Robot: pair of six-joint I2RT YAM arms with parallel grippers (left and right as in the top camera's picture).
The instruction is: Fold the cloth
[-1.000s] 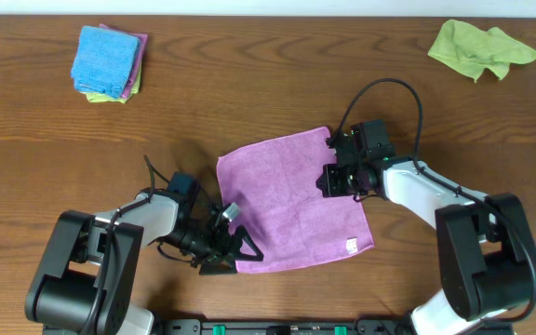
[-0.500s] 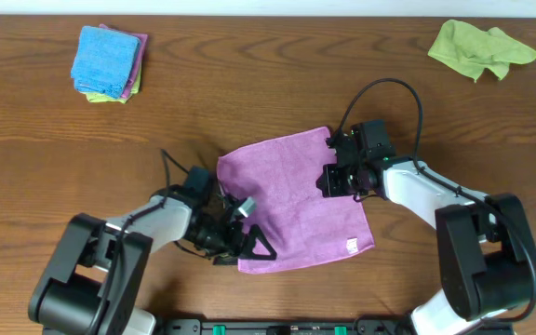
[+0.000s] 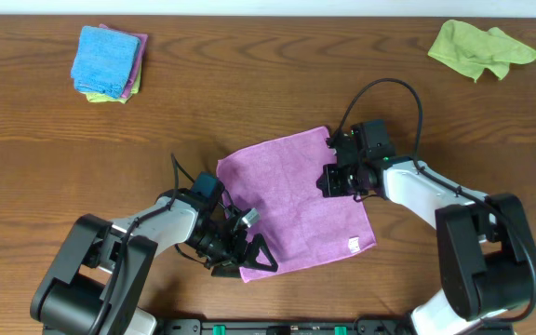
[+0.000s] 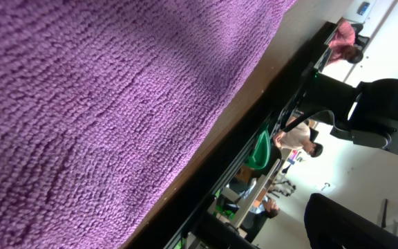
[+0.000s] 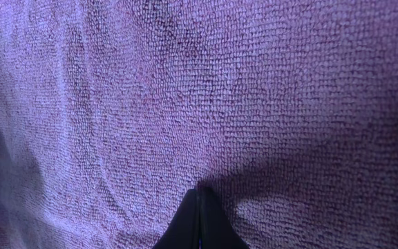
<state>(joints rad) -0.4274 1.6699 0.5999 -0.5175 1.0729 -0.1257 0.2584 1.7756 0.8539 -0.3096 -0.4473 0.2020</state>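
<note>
The purple-pink cloth (image 3: 287,200) lies spread flat and slightly turned on the wooden table, its white tag (image 3: 350,246) at the near right corner. My left gripper (image 3: 252,244) is low over the cloth's near left corner, jaws spread wide with the corner between them. In the left wrist view the cloth (image 4: 81,104) fills the left side up to its near edge, and one dark finger shows at the lower right. My right gripper (image 3: 335,181) is shut, its tip resting on the cloth near the right edge. The right wrist view shows the closed fingertips (image 5: 197,200) touching the cloth (image 5: 254,83).
A stack of folded cloths with a bright blue one on top (image 3: 108,61) sits at the far left. A crumpled lime-green cloth (image 3: 480,46) lies at the far right. The table's front edge (image 4: 206,166) runs just beyond the cloth's near side.
My left gripper has slid to the right, from beside the cloth's left edge to over its near left corner. The right arm has stayed put, but the cloth's near left corner has shifted toward the near side.
</note>
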